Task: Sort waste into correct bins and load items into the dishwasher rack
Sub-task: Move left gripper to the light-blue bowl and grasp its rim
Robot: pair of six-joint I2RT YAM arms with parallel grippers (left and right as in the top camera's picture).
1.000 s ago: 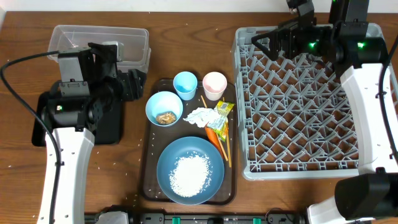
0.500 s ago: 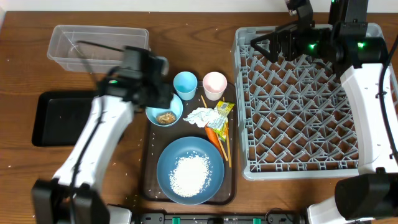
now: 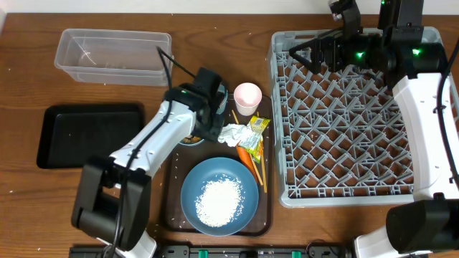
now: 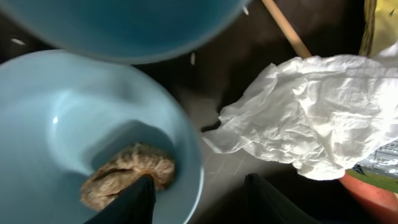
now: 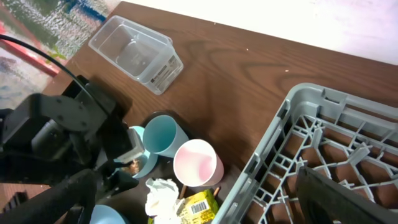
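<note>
My left gripper (image 3: 206, 123) is down over the small light-blue bowl (image 4: 56, 124), open. One finger (image 4: 134, 205) is inside the bowl against the brown food lump (image 4: 127, 174). The other finger (image 4: 267, 202) is outside the rim. The crumpled tissue (image 4: 311, 118) lies just right of it, with the wrapper (image 3: 257, 129), carrot (image 3: 247, 155) and chopsticks (image 3: 260, 165) beyond. The blue plate (image 3: 240, 175) carries the rice (image 3: 217, 199). The pink cup (image 3: 247, 97) and light-blue cup (image 5: 160, 134) stand upright. My right gripper (image 3: 315, 51) hangs open and empty over the far-left corner of the dishwasher rack (image 3: 344, 122).
The dishes and waste sit on a dark brown serving tray (image 3: 172, 208). The clear tub (image 3: 115, 56) stands at the back left, and the black tray (image 3: 90, 135) lies in front of it. My left arm crosses above the serving tray's left side.
My left arm has swung right from over the black tray to the serving tray and dropped onto the bowl, its jaws narrowing. The right arm has not moved.
</note>
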